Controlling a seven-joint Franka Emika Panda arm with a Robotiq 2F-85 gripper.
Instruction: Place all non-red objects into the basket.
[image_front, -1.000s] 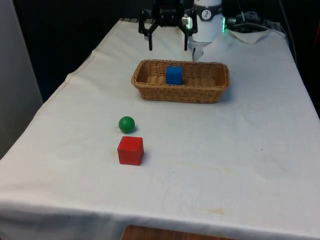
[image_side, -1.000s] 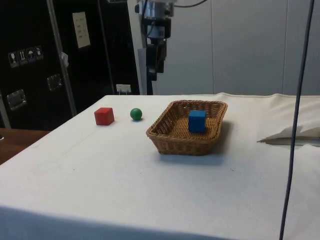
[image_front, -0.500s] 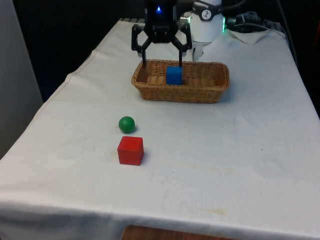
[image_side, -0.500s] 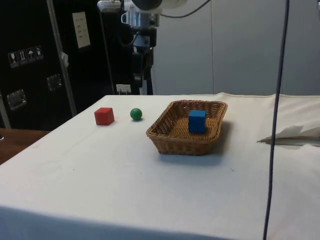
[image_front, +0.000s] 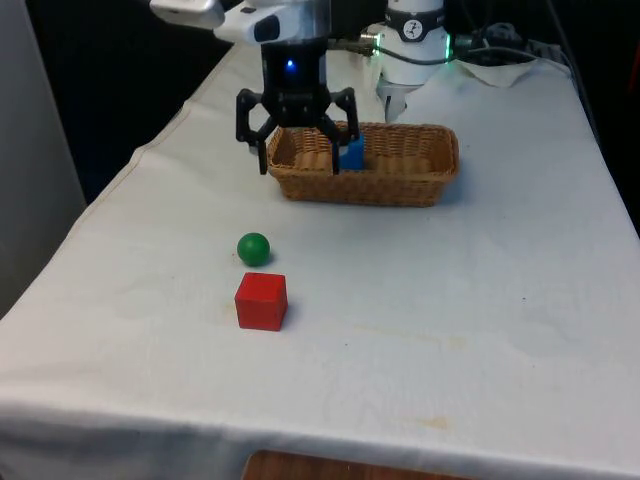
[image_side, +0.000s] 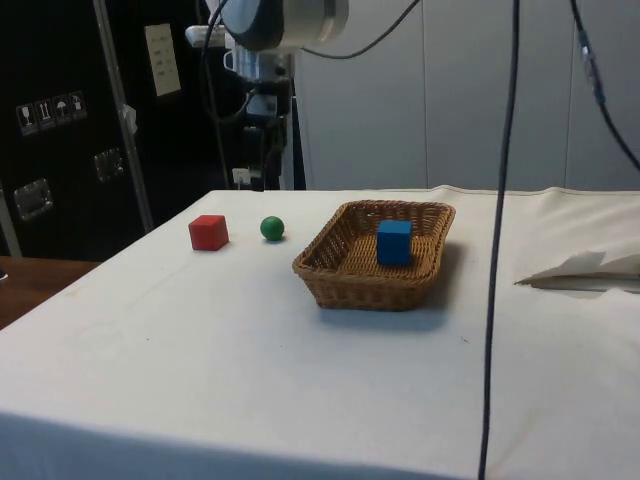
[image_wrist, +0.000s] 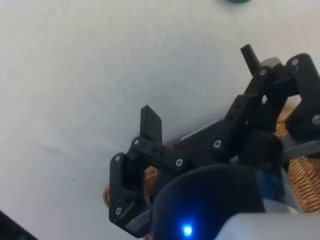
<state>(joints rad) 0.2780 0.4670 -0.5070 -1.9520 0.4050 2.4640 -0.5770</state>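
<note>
1. Two black fingers (image_wrist: 151, 122) are spread wide with nothing between them; the gripper (image_front: 297, 165) hangs in the air, jaws pointing down, above the basket's corner nearest the front view's left.
2. From the side, the gripper (image_side: 262, 150) sits high over the table's far edge, above and behind the green ball.
3. Just under and behind the fingers sits the wicker basket (image_front: 410, 185), toward the table's far end, resting flat on the cloth.
4. Inside it, a blue cube (image_front: 352, 155) stands upright on the basket floor, partly hidden by one finger in the front view; the side view shows the blue cube (image_side: 394, 241) plainly, near the middle of the basket (image_side: 340, 275).
5. Out on the open cloth, the green ball (image_front: 253, 248) rests well apart from the basket, toward the table's near edge.
6. Just beside the ball, nearer the near edge, sits the red cube (image_front: 261, 301), not touching it.
7. White table (image_front: 500, 320) cloth spreads around them all.
</note>
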